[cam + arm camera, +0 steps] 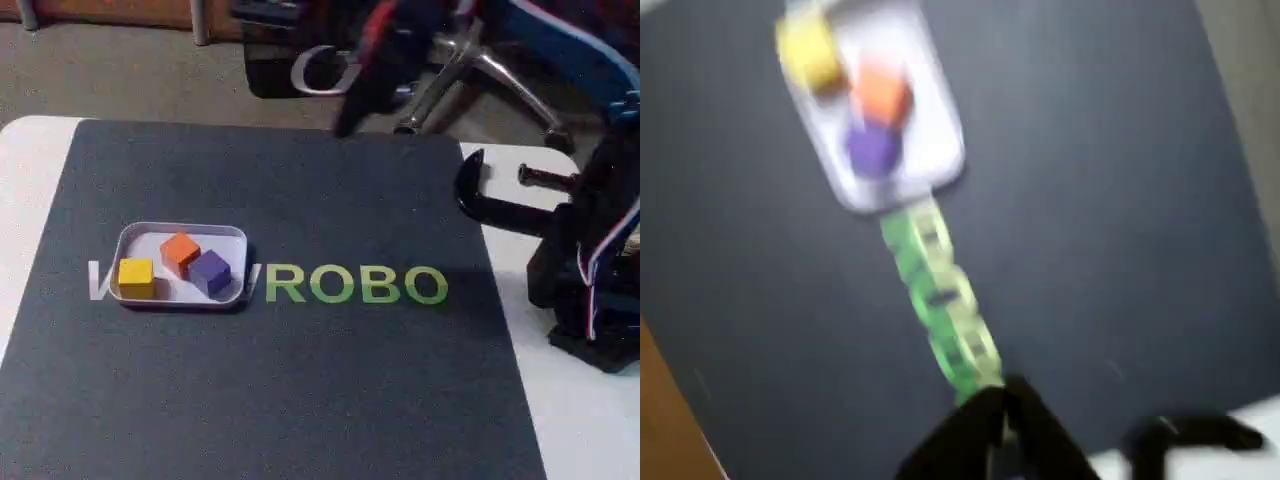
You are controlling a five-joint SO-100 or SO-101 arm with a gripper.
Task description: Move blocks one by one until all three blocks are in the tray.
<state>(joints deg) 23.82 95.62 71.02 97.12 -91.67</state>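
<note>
the white worktop (30, 150) carries a wide dark mat (300, 380) with green "robo" lettering (355, 285) across its middle. from the right edge of the fixed view the black arm (600, 270) stretches in, its gripper raised over the far middle of the mat, well apart from the tray, with a black clamp (490, 205) gripping the worktop edge beside the arm's base. the white tray (180, 233) lies on the mat's left half, just left of the lettering, and all three blocks sit inside it: the yellow block (136, 277) at the left end, the orange block (180, 252) in the middle toward the back, the purple block (210, 271) touching it on the right. in the blurred wrist view the gripper (1002, 420) shows as dark fingers pressed together, clenched on nothing, over the far end of the lettering from the tray (930, 150).
</note>
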